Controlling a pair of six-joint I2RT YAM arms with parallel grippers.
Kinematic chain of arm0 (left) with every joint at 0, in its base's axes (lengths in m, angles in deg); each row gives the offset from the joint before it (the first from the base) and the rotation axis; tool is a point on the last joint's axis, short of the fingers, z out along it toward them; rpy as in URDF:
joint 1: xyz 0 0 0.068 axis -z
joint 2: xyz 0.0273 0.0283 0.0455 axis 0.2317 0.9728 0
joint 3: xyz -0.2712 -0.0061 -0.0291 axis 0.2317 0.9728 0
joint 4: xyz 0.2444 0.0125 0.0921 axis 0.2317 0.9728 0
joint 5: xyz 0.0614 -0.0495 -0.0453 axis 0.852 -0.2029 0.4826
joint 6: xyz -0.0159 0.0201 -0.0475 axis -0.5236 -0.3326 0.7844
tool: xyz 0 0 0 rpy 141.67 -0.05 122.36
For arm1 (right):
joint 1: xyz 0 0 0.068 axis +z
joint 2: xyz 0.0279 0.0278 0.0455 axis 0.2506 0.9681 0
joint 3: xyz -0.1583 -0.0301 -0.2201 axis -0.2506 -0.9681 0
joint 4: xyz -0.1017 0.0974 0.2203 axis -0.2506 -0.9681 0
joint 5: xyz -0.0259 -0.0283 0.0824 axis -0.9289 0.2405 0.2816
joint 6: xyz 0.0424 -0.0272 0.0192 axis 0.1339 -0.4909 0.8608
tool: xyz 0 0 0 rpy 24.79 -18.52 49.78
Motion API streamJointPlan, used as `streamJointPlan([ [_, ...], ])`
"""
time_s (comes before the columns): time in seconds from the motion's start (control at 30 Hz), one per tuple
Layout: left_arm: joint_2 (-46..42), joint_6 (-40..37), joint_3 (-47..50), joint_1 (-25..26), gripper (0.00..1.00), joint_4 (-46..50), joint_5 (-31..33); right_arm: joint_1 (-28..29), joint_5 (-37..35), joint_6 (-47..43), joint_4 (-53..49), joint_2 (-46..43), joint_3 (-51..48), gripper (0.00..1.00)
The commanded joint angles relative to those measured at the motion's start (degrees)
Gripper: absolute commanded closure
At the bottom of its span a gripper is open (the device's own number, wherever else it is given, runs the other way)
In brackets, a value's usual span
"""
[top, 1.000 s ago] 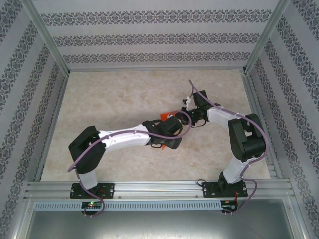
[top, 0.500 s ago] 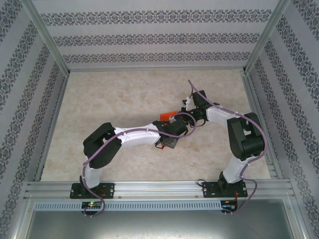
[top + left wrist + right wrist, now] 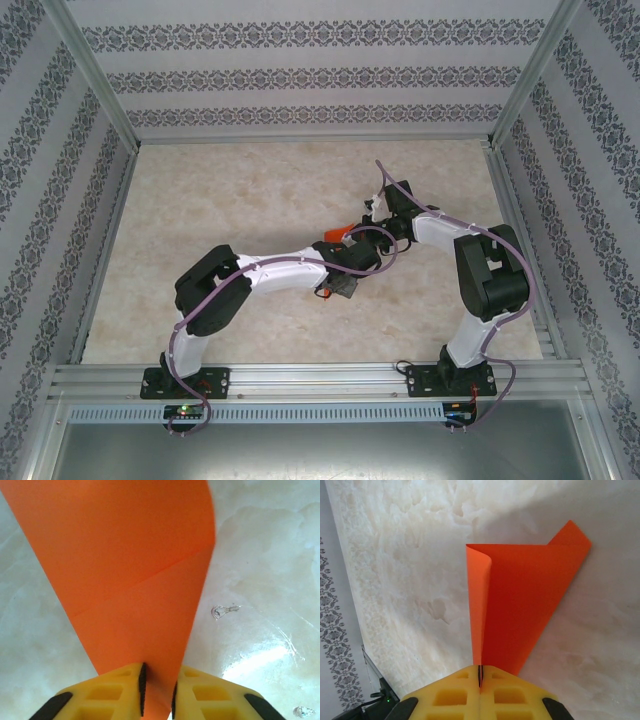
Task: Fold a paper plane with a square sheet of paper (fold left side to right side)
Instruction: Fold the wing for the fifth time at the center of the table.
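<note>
Fingers [image 3: 445,700] at right pinch the orange paper [image 3: 520,600], hiding its edge.

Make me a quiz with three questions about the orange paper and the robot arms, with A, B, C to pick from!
1. Where is the thin bright orange paper sheet?
A) flat in a far corner
B) reaching from the left gripper to the right gripper, near the middle of the pale marble-look table
C) inside a box

2. What colour are the right gripper's fingers?
A) blue
B) green
C) yellow

3. How is the right gripper?
A) shut on the orange paper sheet
B) wide open
C) holding a cup

Answers:
1 B: the top view shows orange where the two arms meet.
2 C: the right wrist view shows yellow fingers.
3 A: its fingers meet, with the sheet's edge pinched in the slit.
</note>
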Motion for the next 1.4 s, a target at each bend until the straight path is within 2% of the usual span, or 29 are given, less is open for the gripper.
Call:
streamJointPlan([
  [0.0, 1.27, 0.77, -1.43, 0.67, 0.82, 2.22, 1.54, 0.45, -0.78, -0.82, -2.36, 0.9, 1.31, 0.94],
  [0.1, 1.35, 0.8, -1.44, 0.59, 0.88, 2.3, 1.38, 0.41, -0.78, -1.74, -3.14, 0.62, 1.57, 0.88],
  [0.23, 1.12, 1.18, -1.39, 0.36, 0.9, 2.27, 1.04, -0.94, -1.95, -2.62, -3.81, -1.43, 1.65, 0.73],
  [0.43, 0.06, 1.27, -0.76, -0.72, 0.91, 0.45, -2.33, -5.86, -5.21, -5.06, -6.17, -9.36, 0.66, 0.51],
  [0.53, 0.2, 1.33, -1.89, -1.51, 0.91, 0.38, -5.01, -8.89, -8.38, -7.06, -8.81, -13.61, -0.61, 0.45],
  [0.67, 0.3, 2.41, -2.06, -3.47, 0.91, -1.77, -11.47, -11.86, -10.98, -9.42, -10.89, -17.32, -3.24, 0.41],
  [0.9, 0.82, 5.12, -1.85, -6.65, 0.93, -6.39, -23.03, -12.52, -8.74, -10.13, -8.47, -17.26, -9.63, 0.4],
  [1.07, 0.93, 9.62, 1.76, -9.77, 0.93, -14.69, -32.23, -12.38, -4.04, -6.55, -1.2, -17.48, -15.19, 0.4],
  [1.2, 1.09, 13.88, 5.36, -12.08, 0.94, -22.56, -38.35, -11.7, -3.1, -4.91, 1.8, -17.66, -17.85, 0.4],
  [1.37, 1.56, 17.75, 8.5, -13.95, 0.96, -29.96, -43.0, -8.98, -3.18, -2.59, 5.77, -15.75, -19.07, 0.42],
])
